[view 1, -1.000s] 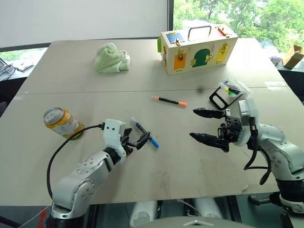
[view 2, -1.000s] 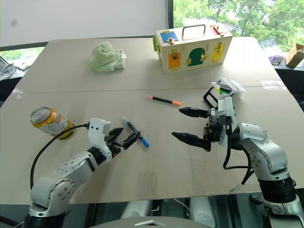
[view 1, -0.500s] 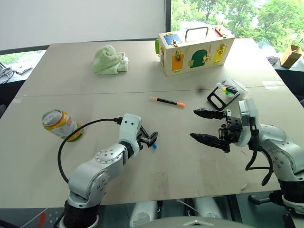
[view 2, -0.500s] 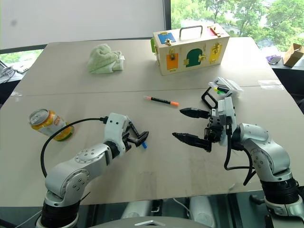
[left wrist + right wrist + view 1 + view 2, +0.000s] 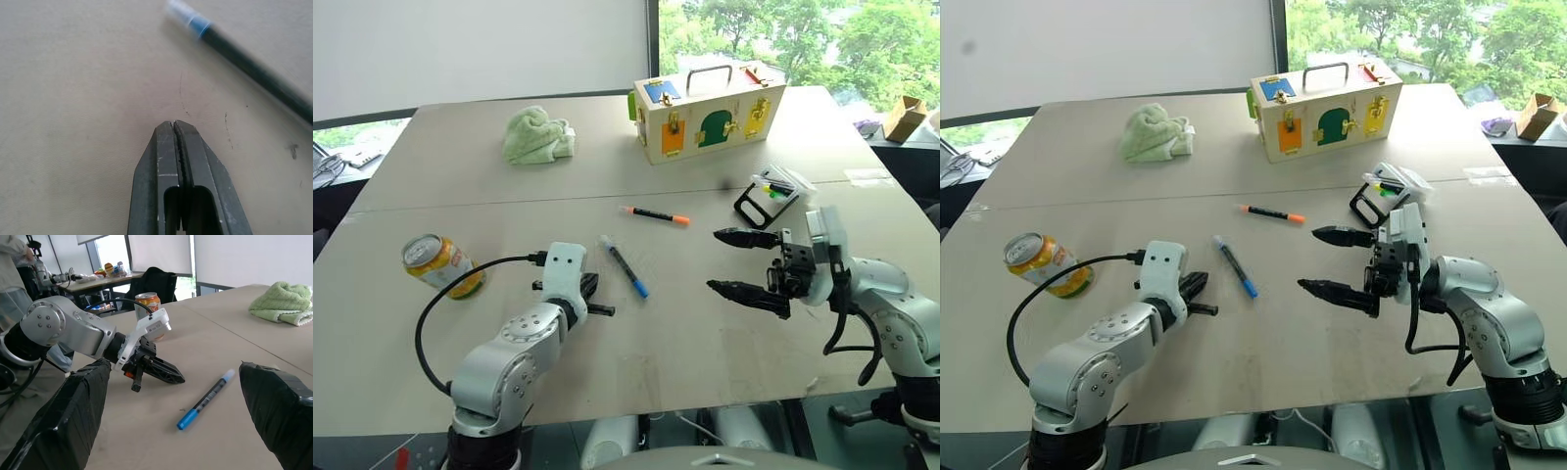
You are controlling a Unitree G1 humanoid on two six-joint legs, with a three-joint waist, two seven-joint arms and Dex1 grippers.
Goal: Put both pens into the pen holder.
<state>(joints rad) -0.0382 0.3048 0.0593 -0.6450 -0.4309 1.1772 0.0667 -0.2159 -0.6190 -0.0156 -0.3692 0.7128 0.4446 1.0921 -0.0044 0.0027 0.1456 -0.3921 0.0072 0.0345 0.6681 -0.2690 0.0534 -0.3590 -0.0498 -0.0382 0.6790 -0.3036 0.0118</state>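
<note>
The blue-capped pen (image 5: 625, 266) lies flat on the table, just right of my left gripper (image 5: 605, 309). That gripper is shut on nothing; in the left wrist view its fingertips (image 5: 166, 134) press together on the bare tabletop, with the pen (image 5: 244, 63) lying apart from them. The orange-capped pen (image 5: 656, 213) lies further back, mid-table. The pen holder (image 5: 769, 194) lies at the right, behind my right gripper (image 5: 715, 259), which hangs open above the table and points left. The right wrist view shows the blue pen (image 5: 205, 399) between its wide jaws.
A drink can (image 5: 435, 264) stands upright at the left. A green cloth (image 5: 538, 137) and a cream wooden box (image 5: 705, 108) with coloured doors sit at the back. A person (image 5: 12, 264) stands by another table in the right wrist view.
My left gripper was open around the blue pen; it has drawn back to the left and shut empty, leaving the pen on the table. The right arm held still.
</note>
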